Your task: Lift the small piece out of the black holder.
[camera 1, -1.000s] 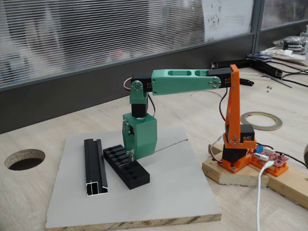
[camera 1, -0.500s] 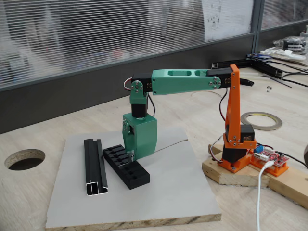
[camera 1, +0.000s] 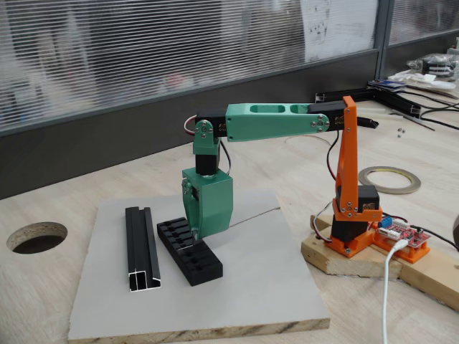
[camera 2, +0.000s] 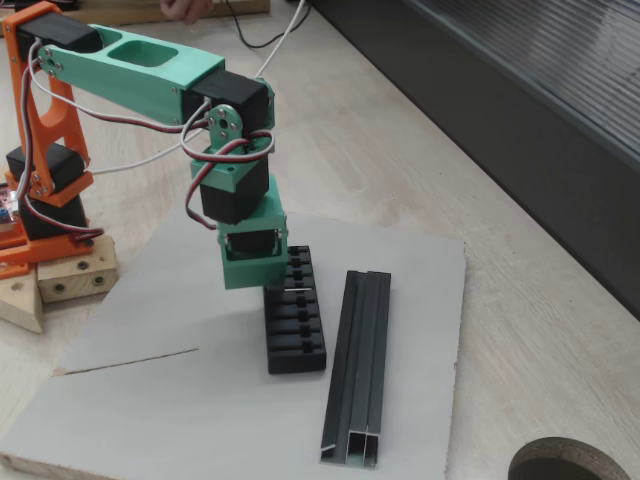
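While the light wooden bench (camera 1: 64, 287) carries a grey board (camera 2: 150, 400) under the arm, a dark wall with ribbed glass runs behind it. The green gripper (camera 1: 195, 233) points straight down onto the black holder (camera 1: 192, 252), touching its far slots; its jaws are closed. A thin grey sliver, likely the small piece (camera 2: 292, 289), sits in a slot right beside the gripper's lower edge. Just beyond the holder lies a longer black rail (camera 1: 142, 248), apart from it. Well to one side of the gripper stands the orange base (camera 1: 350, 215) on a wooden block, with a tape ring (camera 1: 389, 179) farther off. A round hole (camera 1: 36, 236) is cut into the bench past the rail.
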### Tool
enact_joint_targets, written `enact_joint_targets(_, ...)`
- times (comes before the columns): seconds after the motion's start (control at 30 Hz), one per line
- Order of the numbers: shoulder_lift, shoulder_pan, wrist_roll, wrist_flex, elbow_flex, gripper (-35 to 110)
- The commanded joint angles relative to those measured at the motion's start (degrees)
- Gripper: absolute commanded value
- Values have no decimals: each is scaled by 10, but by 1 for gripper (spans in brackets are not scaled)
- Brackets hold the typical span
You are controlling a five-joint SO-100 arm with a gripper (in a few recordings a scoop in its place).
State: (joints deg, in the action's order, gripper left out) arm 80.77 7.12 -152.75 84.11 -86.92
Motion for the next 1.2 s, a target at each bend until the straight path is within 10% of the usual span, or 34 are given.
enact_joint_targets(0.0,30,3,-3,6,-2,10)
enact_joint_targets(1.17,260,-32,-8,6,44,10)
